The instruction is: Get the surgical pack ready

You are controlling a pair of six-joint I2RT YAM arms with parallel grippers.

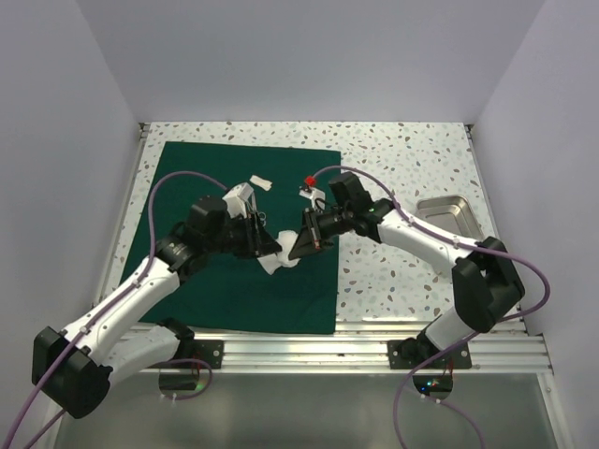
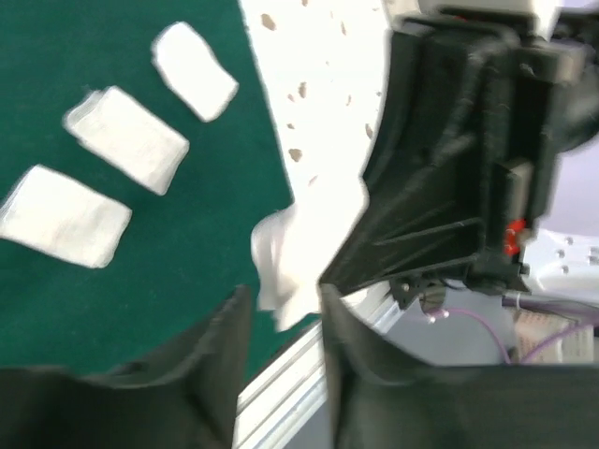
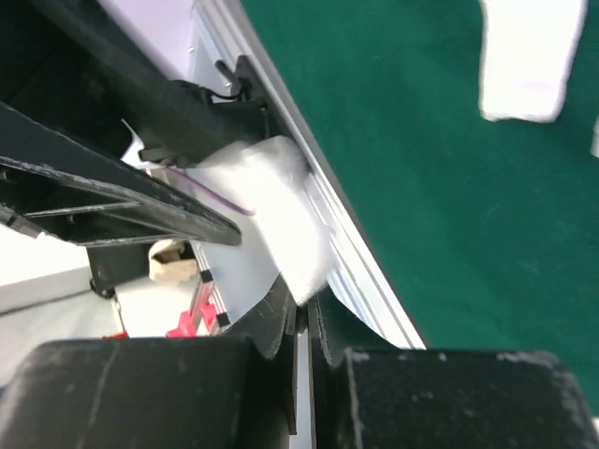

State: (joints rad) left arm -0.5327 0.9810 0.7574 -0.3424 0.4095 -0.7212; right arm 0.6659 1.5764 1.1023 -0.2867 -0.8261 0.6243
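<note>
The surgical pack is a dark green cloth lying spread flat on the left of the table; it also shows in the left wrist view and the right wrist view. My right gripper is shut on a white gauze square and holds it above the cloth's right part. My left gripper is open, facing the right one, and the held gauze hangs just in front of its fingertips.
Three loose gauze squares lie on the cloth's right part. A shiny steel tray stands at the right of the speckled table. An aluminium rail runs along the near edge.
</note>
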